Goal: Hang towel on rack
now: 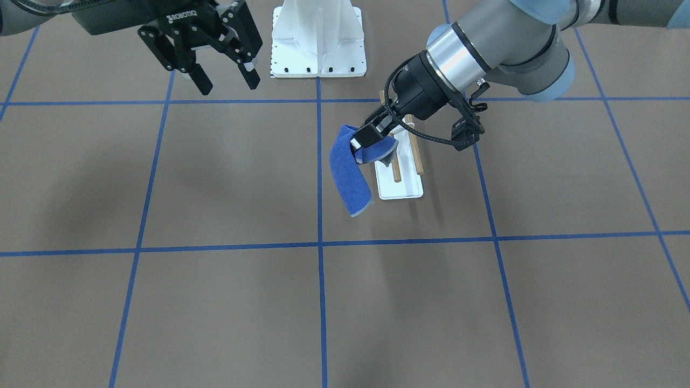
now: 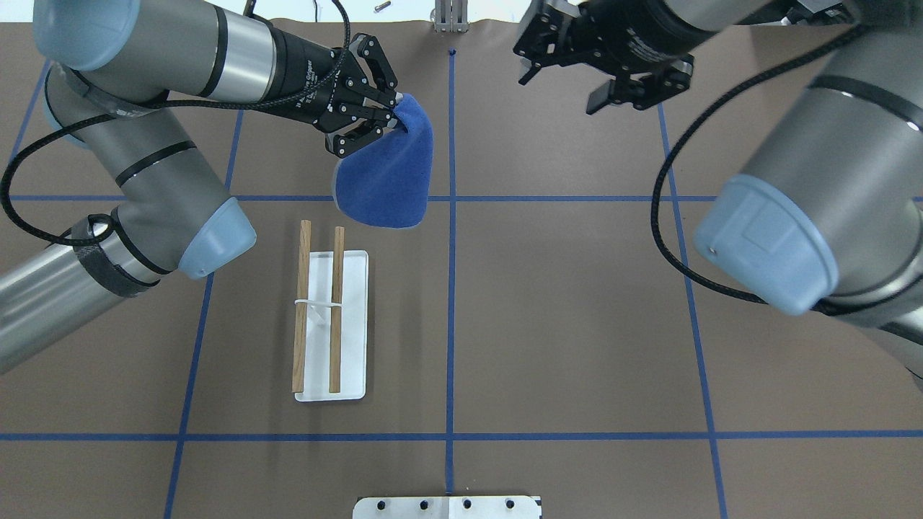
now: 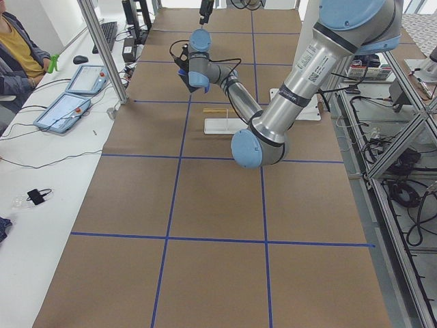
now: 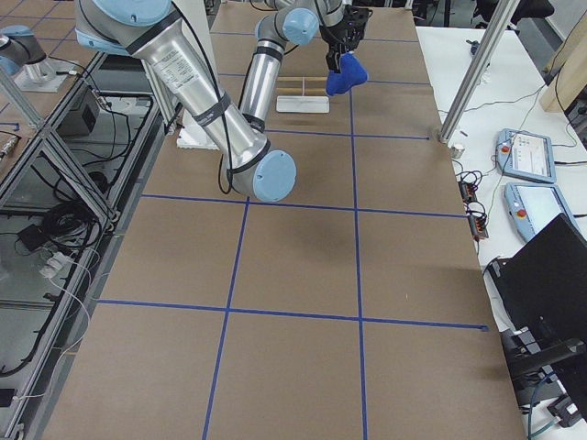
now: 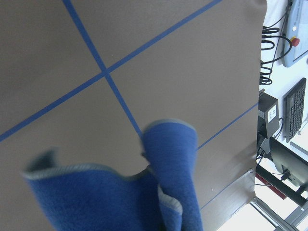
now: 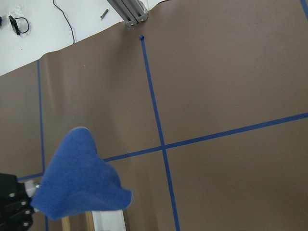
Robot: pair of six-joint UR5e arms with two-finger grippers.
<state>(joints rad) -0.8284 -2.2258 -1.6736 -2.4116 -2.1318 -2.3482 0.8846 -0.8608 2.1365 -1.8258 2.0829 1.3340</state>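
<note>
My left gripper (image 2: 389, 115) is shut on the blue towel (image 2: 393, 173) and holds it in the air, beyond the far end of the rack. The towel hangs down from the fingers; it also shows in the front view (image 1: 349, 175), the left wrist view (image 5: 120, 202) and the right wrist view (image 6: 79, 180). The rack (image 2: 317, 310) stands on the table with two bare wooden dowels over a white base (image 2: 352, 324); in the front view the rack (image 1: 407, 161) is partly behind the left gripper (image 1: 364, 141). My right gripper (image 2: 595, 76) is open and empty, high at the far right (image 1: 218, 73).
A large white bolted pedestal (image 1: 318, 40) stands at the robot's side of the table, its edge in the overhead view (image 2: 447, 507). Blue tape lines (image 2: 451, 288) grid the brown table. An operator (image 3: 17, 51) sits by tablets at the left side table.
</note>
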